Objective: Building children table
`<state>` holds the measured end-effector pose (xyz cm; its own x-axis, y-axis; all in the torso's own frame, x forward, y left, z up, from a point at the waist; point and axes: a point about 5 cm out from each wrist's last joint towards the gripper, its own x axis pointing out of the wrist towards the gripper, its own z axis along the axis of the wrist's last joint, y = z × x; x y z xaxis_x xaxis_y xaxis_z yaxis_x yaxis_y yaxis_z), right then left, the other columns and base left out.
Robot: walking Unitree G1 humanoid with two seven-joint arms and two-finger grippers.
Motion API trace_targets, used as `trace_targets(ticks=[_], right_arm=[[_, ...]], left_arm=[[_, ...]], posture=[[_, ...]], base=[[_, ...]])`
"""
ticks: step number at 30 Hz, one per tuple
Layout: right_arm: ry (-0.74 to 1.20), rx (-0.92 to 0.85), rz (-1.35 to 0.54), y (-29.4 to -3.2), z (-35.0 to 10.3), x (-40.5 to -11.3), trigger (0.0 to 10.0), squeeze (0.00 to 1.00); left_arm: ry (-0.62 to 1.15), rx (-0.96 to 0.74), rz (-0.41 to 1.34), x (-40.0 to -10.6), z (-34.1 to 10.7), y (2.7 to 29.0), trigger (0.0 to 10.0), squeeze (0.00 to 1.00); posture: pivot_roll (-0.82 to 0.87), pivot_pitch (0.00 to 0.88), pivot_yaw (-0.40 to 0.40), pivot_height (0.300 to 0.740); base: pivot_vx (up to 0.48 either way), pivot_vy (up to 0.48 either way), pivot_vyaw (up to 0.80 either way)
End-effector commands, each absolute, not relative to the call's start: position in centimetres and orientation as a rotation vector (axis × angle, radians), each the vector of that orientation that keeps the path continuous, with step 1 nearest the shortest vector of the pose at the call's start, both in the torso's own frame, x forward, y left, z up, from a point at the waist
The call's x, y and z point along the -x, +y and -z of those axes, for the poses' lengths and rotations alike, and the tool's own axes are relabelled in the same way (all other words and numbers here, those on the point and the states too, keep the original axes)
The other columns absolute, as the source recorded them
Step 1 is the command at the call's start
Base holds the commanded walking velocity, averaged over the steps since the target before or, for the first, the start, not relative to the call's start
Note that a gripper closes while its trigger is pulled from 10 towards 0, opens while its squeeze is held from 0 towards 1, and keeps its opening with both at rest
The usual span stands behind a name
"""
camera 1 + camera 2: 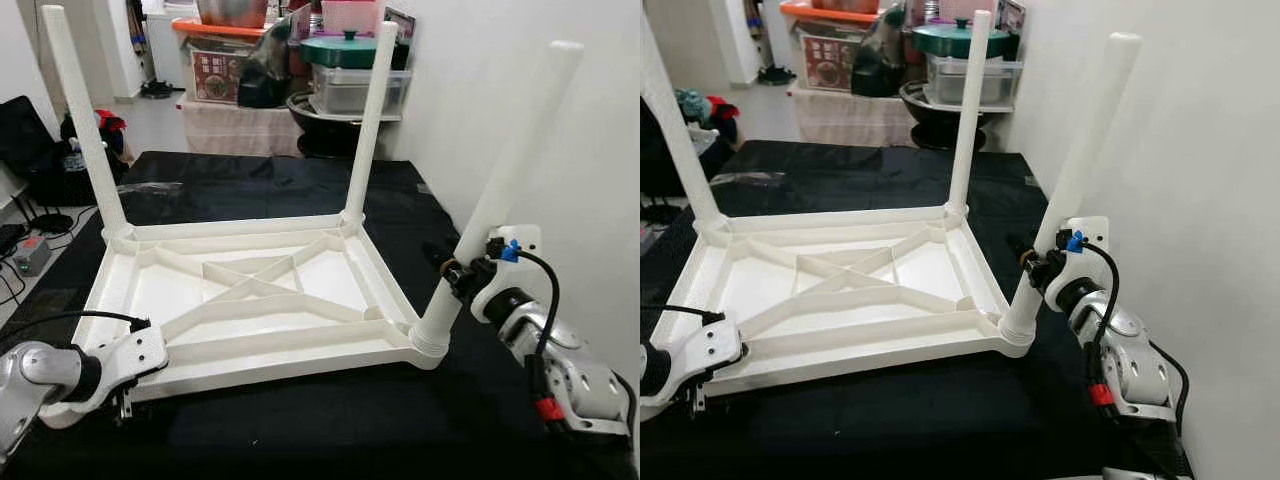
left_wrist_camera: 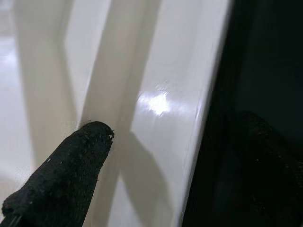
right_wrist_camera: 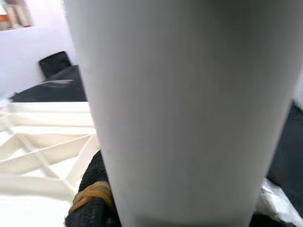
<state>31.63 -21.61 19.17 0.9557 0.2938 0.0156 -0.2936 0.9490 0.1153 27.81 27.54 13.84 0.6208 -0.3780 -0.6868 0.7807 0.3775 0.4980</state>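
A white plastic table top [image 1: 262,351] lies upside down on a black cloth [image 1: 300,425]. Two white legs stand upright in its far corners, the far-left leg [image 1: 85,130] and the far-right leg [image 1: 368,130]. A third leg [image 1: 500,180] sits in the near-right corner socket and leans to the right. My right gripper [image 1: 456,274] is shut on this leg low down; the leg [image 3: 189,94] looms close in the right wrist view beside a black finger [image 3: 92,203]. My left gripper [image 1: 125,403] points down at the near-left corner, open, one finger [image 2: 61,179] inside the rim.
A white wall [image 1: 600,150] stands close on the right. Behind the cloth, storage boxes and lidded pots [image 1: 350,70] are stacked. A black bag [image 1: 30,140] and a small device with cables [image 1: 30,255] are on the floor to the left.
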Motion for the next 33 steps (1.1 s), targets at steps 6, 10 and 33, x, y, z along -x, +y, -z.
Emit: trace_targets(ticks=[6,10,33], right_arm=[[0.143,-0.223,-0.275,-21.9,-16.2,-31.1,10.0,0.0],[0.142,-0.229,-0.272,-21.9,-16.1,-30.9,10.0,0.0],[0.121,-0.26,-0.25,-22.2,-16.3,-30.2,10.0,0.0]], left_arm=[[0.471,-1.08,0.554,-29.7,-15.7,30.7,10.0,0.0],[0.45,-1.095,0.508,-30.1,-16.2,31.2,10.0,0.0],[0.357,-1.202,0.135,-32.0,-17.6,35.5,10.0,0.0]], posture=[[0.11,0.0,-0.06,0.74],[0.11,0.0,-0.06,0.74],[0.09,0.0,-0.061,0.74]], base=[[0.0,0.0,0.0],[0.0,0.0,0.0],[0.0,0.0,0.0]])
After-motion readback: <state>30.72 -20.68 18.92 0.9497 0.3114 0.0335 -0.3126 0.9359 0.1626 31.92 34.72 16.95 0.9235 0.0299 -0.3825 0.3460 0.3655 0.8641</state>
